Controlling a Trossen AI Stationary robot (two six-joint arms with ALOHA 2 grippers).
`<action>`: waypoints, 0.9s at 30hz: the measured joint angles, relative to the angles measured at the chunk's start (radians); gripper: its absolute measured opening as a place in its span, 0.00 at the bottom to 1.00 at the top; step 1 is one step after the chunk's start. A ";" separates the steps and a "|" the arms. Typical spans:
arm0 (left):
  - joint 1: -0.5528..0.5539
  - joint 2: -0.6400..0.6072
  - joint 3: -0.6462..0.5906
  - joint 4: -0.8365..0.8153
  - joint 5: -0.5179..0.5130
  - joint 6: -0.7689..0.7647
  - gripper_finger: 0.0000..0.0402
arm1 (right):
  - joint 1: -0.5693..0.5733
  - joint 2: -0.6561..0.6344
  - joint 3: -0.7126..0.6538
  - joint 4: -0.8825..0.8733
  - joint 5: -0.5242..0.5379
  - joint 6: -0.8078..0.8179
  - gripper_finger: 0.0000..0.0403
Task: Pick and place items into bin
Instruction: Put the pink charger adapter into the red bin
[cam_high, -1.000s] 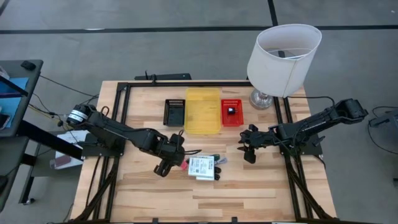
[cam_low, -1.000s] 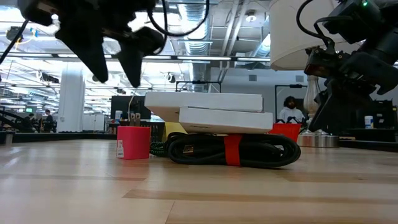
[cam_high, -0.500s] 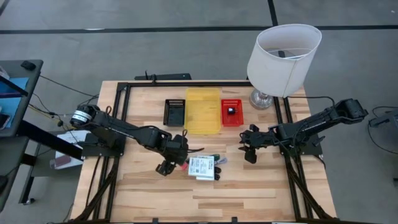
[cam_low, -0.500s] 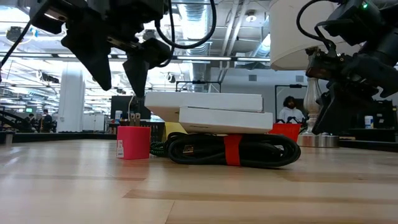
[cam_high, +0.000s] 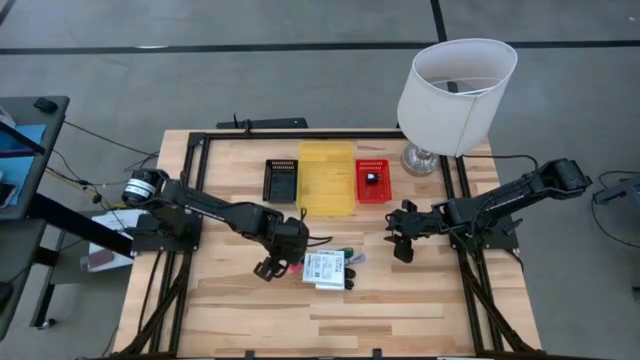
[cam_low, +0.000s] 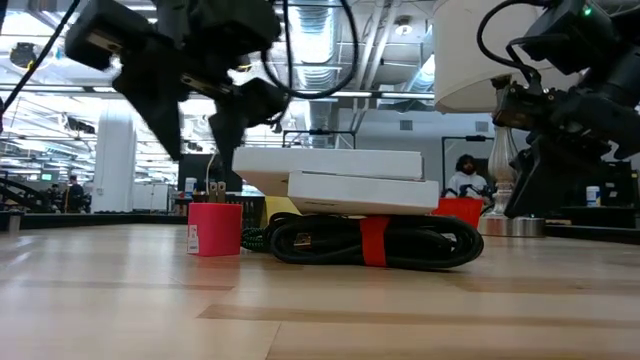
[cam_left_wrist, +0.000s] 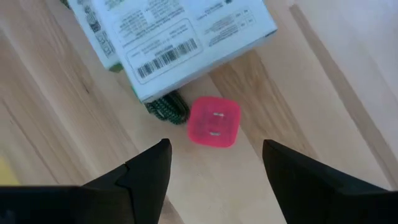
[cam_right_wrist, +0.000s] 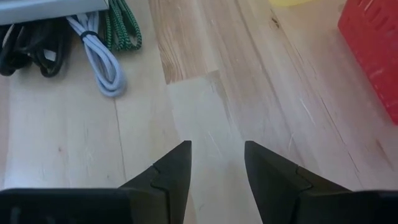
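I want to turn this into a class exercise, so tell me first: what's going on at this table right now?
The left gripper hangs open just above a small red cube-shaped plug lying beside the white labelled boxes, which rest on coiled cables. Nothing is gripped. The right gripper waits, empty, over bare wood near the red bin. The red bin, yellow bin and black bin stand in a row.

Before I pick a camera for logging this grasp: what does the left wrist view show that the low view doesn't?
Only the left wrist view shows the top face of the red plug and the barcode labels on the white boxes, framed by the open left gripper. Only the low view shows the black cable bundle under the boxes, and the right gripper waiting beyond. Both show plug, boxes and left gripper above them.
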 joint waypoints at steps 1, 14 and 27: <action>0.004 0.000 0.000 -0.006 0.002 0.007 0.61 | 0.000 0.000 0.000 0.002 0.000 0.000 0.36; 0.018 0.042 0.019 -0.014 0.025 0.040 0.61 | 0.001 0.000 0.000 -0.013 0.000 0.000 0.36; 0.020 0.081 0.063 -0.039 0.041 0.082 0.61 | 0.001 0.000 0.000 -0.027 -0.001 0.000 0.35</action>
